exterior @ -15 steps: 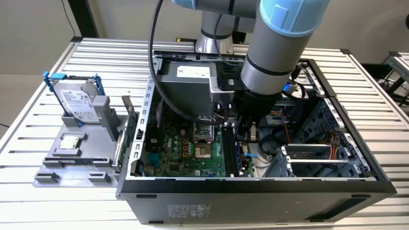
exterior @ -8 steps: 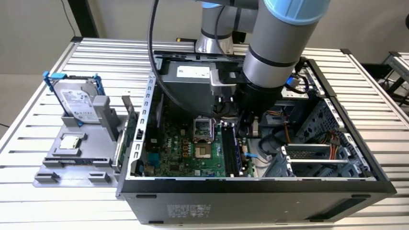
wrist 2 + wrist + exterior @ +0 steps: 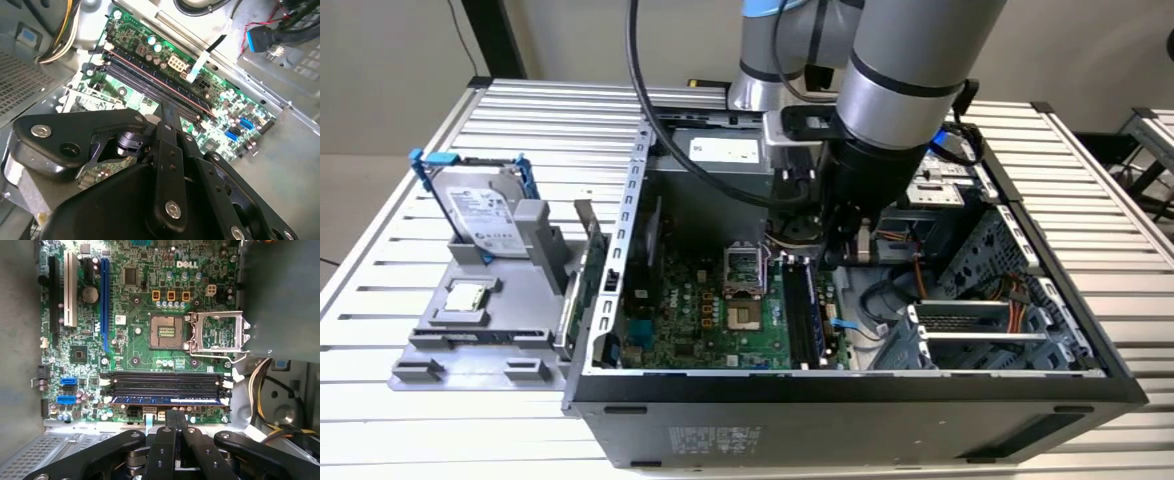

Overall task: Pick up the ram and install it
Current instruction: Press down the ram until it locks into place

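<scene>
While the arm reaches down into the open computer case (image 3: 854,380), the scene reads so:

Gripper: its black fingers (image 3: 175,422) are pressed together with nothing between them, poised just above the memory slots (image 3: 167,385); the second wrist view shows the gripper (image 3: 169,117) over the same slots.

Ram: a long dark strip with a blue edge (image 3: 167,400), seated flat in the slot row nearest the gripper tips, its ends by the white latches (image 3: 228,384). In the exterior view the ram (image 3: 803,315) lies just beside the arm's lower end.

Motherboard (image 3: 135,315): green, on the case floor; the open processor socket (image 3: 165,331) lies beyond the slots, away from the gripper.

Hard drive (image 3: 487,210): silver with blue clips, upright on a grey stand (image 3: 480,345) outside the case, well apart from the slots.
</scene>
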You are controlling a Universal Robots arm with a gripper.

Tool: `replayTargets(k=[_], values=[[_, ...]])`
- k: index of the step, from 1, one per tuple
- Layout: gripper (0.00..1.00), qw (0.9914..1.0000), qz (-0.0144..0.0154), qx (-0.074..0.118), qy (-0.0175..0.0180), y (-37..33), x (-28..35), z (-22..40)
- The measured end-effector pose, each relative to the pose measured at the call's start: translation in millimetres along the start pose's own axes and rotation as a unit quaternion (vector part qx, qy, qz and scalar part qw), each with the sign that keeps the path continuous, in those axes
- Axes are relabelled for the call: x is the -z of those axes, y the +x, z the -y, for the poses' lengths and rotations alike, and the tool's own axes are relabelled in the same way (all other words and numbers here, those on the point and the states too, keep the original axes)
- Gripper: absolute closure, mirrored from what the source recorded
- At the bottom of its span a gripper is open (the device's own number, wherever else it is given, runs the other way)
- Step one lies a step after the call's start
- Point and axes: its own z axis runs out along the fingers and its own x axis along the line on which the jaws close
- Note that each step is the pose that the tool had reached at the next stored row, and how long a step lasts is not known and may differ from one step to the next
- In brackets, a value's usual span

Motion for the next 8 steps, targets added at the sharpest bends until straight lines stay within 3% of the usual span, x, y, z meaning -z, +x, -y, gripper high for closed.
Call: replayTargets(k=[8], values=[[1.00,1.00000,0.0001,0.000,0.0000,0.0,0.7,0.0]])
